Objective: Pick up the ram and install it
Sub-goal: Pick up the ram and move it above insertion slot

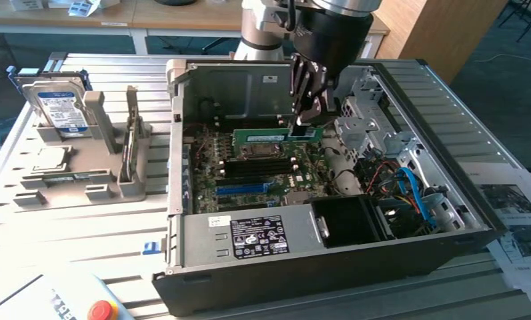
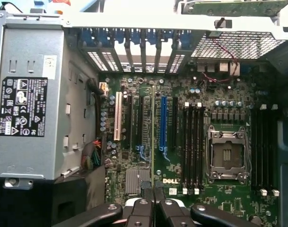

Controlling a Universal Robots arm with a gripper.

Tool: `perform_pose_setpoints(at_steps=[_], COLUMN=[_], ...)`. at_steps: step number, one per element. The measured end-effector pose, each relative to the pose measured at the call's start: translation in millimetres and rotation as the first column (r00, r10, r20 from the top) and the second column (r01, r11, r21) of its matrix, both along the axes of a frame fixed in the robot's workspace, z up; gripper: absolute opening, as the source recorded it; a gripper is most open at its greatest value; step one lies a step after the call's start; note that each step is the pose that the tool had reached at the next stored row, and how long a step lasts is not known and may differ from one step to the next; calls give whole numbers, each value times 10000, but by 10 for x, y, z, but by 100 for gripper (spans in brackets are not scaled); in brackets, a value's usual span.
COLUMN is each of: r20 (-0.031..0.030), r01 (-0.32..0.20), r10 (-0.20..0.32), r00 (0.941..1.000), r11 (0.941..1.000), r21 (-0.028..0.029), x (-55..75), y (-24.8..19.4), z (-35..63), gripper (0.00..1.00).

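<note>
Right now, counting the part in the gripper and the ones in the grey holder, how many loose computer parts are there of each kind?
Ram sticks: 2 (held ram in the gripper; spare ram standing in the grey holder)
Hard drive: 1
Processor chip: 1
Expansion card: 1
Total: 5

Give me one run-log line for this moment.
phase: install, ram in hand | gripper: shut on ram | position: inside computer case, over motherboard | memory slots: empty
</note>
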State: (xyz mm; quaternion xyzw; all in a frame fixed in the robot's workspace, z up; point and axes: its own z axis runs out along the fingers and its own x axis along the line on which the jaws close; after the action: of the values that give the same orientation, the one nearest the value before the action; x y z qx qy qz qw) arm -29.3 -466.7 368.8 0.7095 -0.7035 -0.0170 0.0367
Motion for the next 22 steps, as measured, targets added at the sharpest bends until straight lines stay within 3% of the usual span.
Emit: perform_pose_setpoints(at_steps=[10, 18, 22], r20=[0, 1, 0], r01=[0, 0, 0], r10=[0, 0, 0], r00=[10000, 10000, 10000], r11=[10000, 10000, 10000], r21=[-1, 1, 0], x=[35, 54, 59], y=[263, 415, 465], z=[-35, -65, -75], gripper=[12, 12, 12])
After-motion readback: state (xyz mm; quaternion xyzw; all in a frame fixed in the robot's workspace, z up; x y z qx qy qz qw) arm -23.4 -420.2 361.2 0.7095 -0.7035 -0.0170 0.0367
